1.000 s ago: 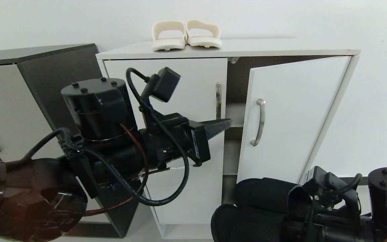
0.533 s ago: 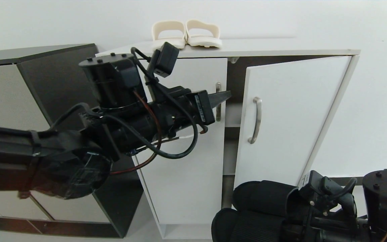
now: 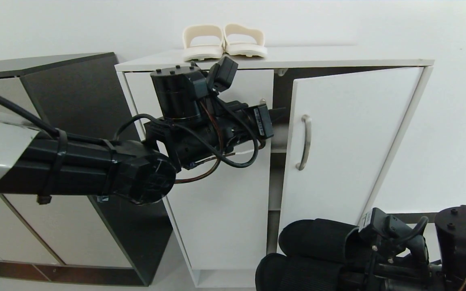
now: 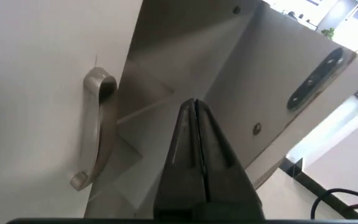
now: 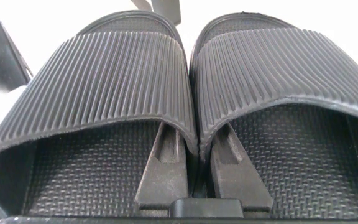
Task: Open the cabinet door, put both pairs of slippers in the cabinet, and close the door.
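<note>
1. Cabinet door (image 3: 338, 141) on the right of the white cabinet (image 3: 358, 63) stands ajar. The side with its curved metal handle (image 3: 305, 141) is swung out toward the robot, leaving a dark gap between it and the closed left door (image 3: 217, 210).

2. Left tool (image 4: 195, 115), fingers pressed flat together tip to tip, points into that gap near the top of the cabinet. It sits just beside the closed door's upright grip (image 4: 95, 130) and above a pale shelf (image 3: 279, 139). A catch plate (image 4: 316, 78) shows on the ajar door's inner face beyond it.

3. Black slippers (image 5: 104, 87), one of the two pairs, sit side by side in the right tool (image 5: 194, 149), low in front of the cabinet near the foot of the ajar door. One finger reaches inside each slipper. Together the two fingers clamp the touching inner sides of the ribbed straps.

4. Cream slippers (image 3: 225, 40), the other pair, lie side by side and touching on the cabinet top (image 3: 156, 62). They are left of its middle, above the closed door and well apart from both tools.

5. Dark grey cabinet (image 3: 75, 89) stands against the white cabinet's left side, with a plain white wall (image 3: 378, 20) behind both.
</note>
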Robot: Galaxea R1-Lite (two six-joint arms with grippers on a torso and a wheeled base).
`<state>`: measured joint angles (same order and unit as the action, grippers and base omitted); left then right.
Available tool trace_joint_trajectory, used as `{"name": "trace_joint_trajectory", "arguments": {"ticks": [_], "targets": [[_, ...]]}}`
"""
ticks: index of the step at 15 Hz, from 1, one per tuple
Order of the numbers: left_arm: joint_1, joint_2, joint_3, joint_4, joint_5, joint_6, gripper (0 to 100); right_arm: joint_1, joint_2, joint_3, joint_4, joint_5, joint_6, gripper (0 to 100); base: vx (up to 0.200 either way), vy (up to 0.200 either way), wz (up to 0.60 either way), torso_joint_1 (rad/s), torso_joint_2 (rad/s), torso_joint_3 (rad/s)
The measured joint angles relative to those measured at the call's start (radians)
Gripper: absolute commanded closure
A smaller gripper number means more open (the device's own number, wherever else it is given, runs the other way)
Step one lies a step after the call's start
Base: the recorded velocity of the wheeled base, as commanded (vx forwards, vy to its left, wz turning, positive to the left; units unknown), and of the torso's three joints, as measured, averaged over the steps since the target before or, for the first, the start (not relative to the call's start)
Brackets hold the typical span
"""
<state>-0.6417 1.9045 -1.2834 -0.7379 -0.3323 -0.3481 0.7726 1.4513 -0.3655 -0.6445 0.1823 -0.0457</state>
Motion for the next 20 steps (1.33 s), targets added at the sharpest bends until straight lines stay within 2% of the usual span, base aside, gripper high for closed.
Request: {"name": "trace_joint_trajectory", "arguments": {"ticks": [5, 9, 12, 13, 14, 15, 16, 17, 18, 20], "targets": [[-0.016, 0.011, -0.003, 0.017, 0.003, 0.006, 100, 0.016, 0.010, 0.033, 0.023, 0.002, -0.043, 100, -0.200, 0.000, 0.00, 0.003, 0.01, 0.002], [-0.147, -0.018, 0.044, 0.021, 0.003, 0.040, 100, 0.068, -0.002, 0.063, 0.032, 0.006, -0.054, 100, -0.200, 0.000, 0.00, 0.001, 0.00, 0.004], [-0.163, -0.046, 0.084, -0.007, 0.006, 0.044, 100, 0.076, 0.009, 0.020, 0.026, -0.005, -0.001, 100, -0.067, 0.000, 0.00, 0.001, 0.00, 0.001], [-0.153, -0.062, 0.104, -0.015, 0.007, 0.047, 100, 0.076, 0.020, -0.005, 0.030, -0.047, 0.041, 100, 0.000, 0.000, 0.00, 0.000, 0.00, 0.000], [-0.137, -0.090, 0.131, -0.019, 0.008, 0.054, 100, 0.075, 0.039, -0.042, 0.026, -0.132, 0.085, 100, 0.000, 0.000, 0.00, 0.000, 0.00, 0.000], [-0.108, -0.132, 0.172, -0.018, 0.013, 0.076, 100, 0.070, 0.069, -0.089, 0.026, -0.246, 0.138, 100, 0.000, 0.000, 0.00, 0.000, 0.00, 0.000], [-0.072, -0.183, 0.223, -0.010, 0.031, 0.102, 100, 0.064, 0.105, -0.144, 0.026, -0.340, 0.194, 100, 0.000, 0.000, 0.00, 0.000, 0.00, 0.000], [-0.038, -0.246, 0.282, 0.008, 0.078, 0.126, 100, 0.054, 0.146, -0.204, 0.023, -0.404, 0.249, 100, 0.000, 0.000, 0.00, 0.000, 0.00, 0.000], [-0.013, -0.324, 0.343, 0.032, 0.153, 0.141, 100, 0.029, 0.188, -0.254, 0.023, -0.465, 0.284, 100, 0.000, 0.000, 0.00, 0.000, 0.00, 0.000], [0.022, -0.524, 0.464, 0.146, 0.337, 0.161, 100, -0.041, 0.262, -0.323, 0.024, -0.595, 0.304, 100, 0.000, 0.000, 0.00, 0.000, 0.00, 0.000]]}}
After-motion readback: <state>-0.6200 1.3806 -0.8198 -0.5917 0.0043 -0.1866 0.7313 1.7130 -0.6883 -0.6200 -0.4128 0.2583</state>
